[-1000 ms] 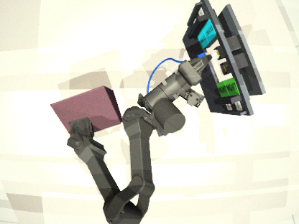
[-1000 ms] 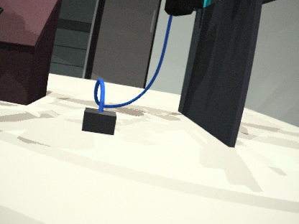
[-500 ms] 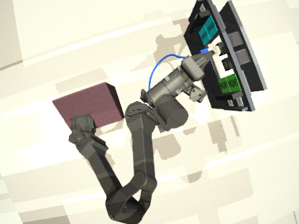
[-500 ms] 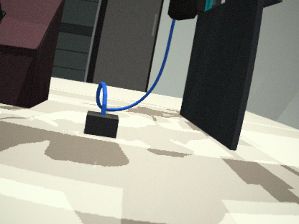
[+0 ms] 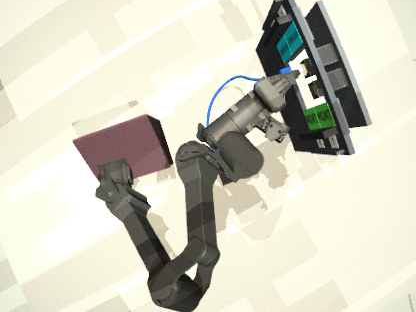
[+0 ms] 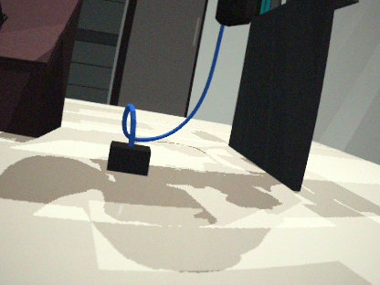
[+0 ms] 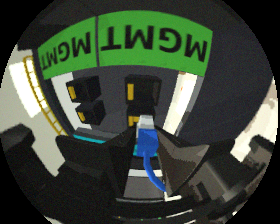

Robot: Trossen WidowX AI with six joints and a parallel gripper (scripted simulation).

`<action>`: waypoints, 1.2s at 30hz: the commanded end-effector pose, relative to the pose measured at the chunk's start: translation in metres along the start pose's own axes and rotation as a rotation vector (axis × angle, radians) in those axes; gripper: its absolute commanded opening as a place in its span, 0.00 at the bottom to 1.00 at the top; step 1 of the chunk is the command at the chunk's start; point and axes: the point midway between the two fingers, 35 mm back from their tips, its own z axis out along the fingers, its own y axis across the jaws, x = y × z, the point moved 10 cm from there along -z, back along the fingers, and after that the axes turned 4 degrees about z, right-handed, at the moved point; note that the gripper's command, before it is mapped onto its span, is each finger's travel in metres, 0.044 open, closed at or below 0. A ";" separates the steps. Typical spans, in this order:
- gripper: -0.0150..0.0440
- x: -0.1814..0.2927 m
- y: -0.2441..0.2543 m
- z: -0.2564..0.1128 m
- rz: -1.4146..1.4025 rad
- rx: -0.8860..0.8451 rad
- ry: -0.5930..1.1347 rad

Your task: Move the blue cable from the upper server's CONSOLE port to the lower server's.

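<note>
The arm's pincer (image 5: pixel 295 74) (image 7: pixel 144 127) is gripping the blue plug (image 5: pixel 285 70) (image 7: pixel 147 140), its fingers standing only slightly apart. The plug is pointing at the port panel (image 7: pixel 114 107), below the green MGMT labels (image 5: pixel 319 116) (image 7: pixel 154 39) in the wrist view. The blue cable (image 5: pixel 220 90) (image 6: pixel 207 87) (image 7: pixel 151 172) is trailing behind.

Top view: a pedestal (image 5: pixel 120 145) (image 6: pixel 36 26) at left carries the arm (image 5: pixel 200 205); the equipment frame (image 5: pixel 272 58) (image 6: pixel 283 94) (image 7: pixel 240 75) stands at upper right. Exterior view: a small block (image 5: pixel 226 180) (image 6: pixel 129 159) rests on the floor (image 6: pixel 183 254) between pedestal and frame; from its top the cable (image 5: pixel 220 90) (image 6: pixel 205 94) (image 7: pixel 151 167) loops, then rises rightward. Wrist view: the plug (image 5: pixel 285 70) (image 7: pixel 147 141) lies between the gripper's (image 5: pixel 292 74) (image 7: pixel 147 142) fingers, below the MGMT labels (image 5: pixel 318 117) (image 7: pixel 155 45).
</note>
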 end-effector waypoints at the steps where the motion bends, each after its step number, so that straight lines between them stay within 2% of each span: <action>1: 0.25 -0.001 0.001 0.002 -0.005 -0.008 0.003; 28: 0.25 -0.002 0.001 0.006 -0.005 -0.009 0.003; 36: 0.61 -0.001 0.000 0.004 -0.001 -0.001 0.001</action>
